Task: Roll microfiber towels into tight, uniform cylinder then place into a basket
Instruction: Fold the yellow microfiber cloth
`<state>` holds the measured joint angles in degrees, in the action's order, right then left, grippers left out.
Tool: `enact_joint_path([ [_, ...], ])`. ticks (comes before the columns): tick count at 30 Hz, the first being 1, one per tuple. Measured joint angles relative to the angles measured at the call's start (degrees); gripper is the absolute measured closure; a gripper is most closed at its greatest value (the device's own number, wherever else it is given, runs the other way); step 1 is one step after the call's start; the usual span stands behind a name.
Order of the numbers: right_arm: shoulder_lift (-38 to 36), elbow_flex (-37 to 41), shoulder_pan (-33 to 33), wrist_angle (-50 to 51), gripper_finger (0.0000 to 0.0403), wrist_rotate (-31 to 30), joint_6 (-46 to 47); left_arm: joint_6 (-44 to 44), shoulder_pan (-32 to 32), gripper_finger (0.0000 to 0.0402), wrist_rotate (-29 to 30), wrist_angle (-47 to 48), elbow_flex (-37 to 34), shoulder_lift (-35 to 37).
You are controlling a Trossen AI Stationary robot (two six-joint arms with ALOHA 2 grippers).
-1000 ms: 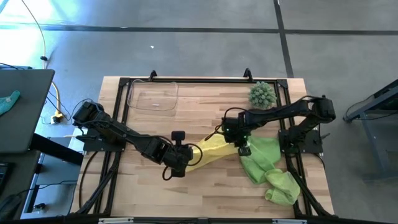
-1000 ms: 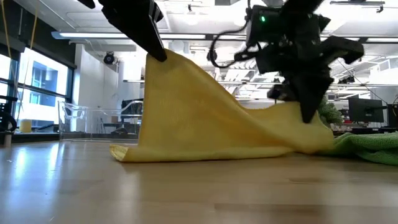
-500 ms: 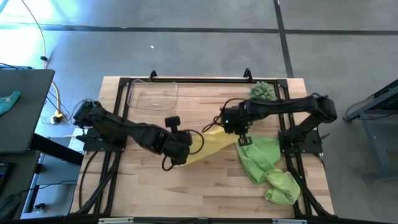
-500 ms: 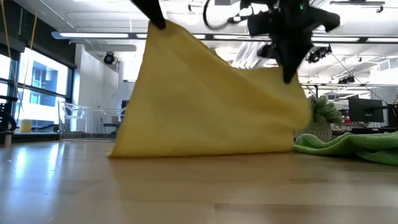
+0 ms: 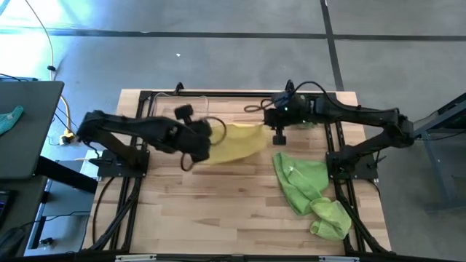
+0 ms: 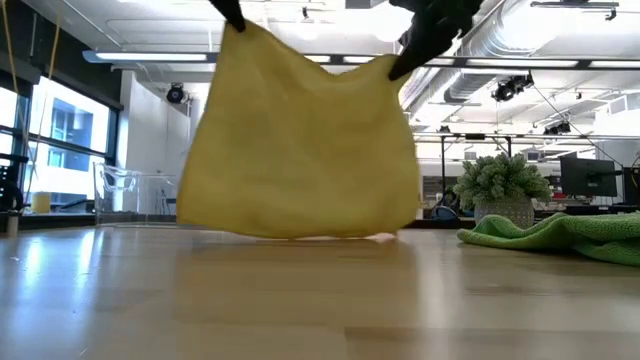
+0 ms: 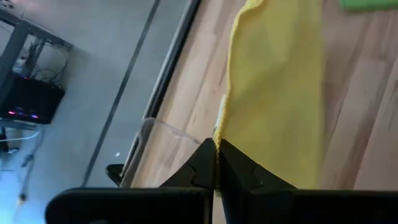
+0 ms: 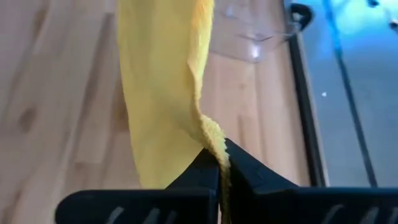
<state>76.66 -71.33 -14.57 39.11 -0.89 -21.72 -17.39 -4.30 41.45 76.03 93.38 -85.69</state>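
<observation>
Both grippers (image 7: 216,163) (image 8: 221,168) pinch the yellow towel (image 6: 300,140).

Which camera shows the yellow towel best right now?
The low view: the pale yellow microfiber towel hangs fully spread. The high view shows it foreshortened from above; each wrist view shows only a pinched corner and a hanging strip.

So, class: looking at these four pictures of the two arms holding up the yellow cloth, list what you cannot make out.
- Clear plastic basket: high view, near edge hidden by the left gripper.
- Pale yellow microfiber towel: low view, blurred; whether its hem touches the wooden table is unclear.
- Right gripper: low view, cut off by the top edge.
- Spiky green plant: high view, covered by the right arm.
</observation>
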Motion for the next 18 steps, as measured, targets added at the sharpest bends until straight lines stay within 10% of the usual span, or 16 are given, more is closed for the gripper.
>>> enact_joint_path([
  [11, 0.13, 0.00, -1.89, -8.01, 0.0403, -5.07, 14.46, -9.78, 1.44, 0.0399, -4.46, -3.12, -4.15, 5.68],
  [18, 0.14, 0.00, 1.59, -4.61, 0.0403, 4.14, 13.98, -13.64, -3.89, 0.0399, -6.30, -6.72, -10.84, 3.10],
])
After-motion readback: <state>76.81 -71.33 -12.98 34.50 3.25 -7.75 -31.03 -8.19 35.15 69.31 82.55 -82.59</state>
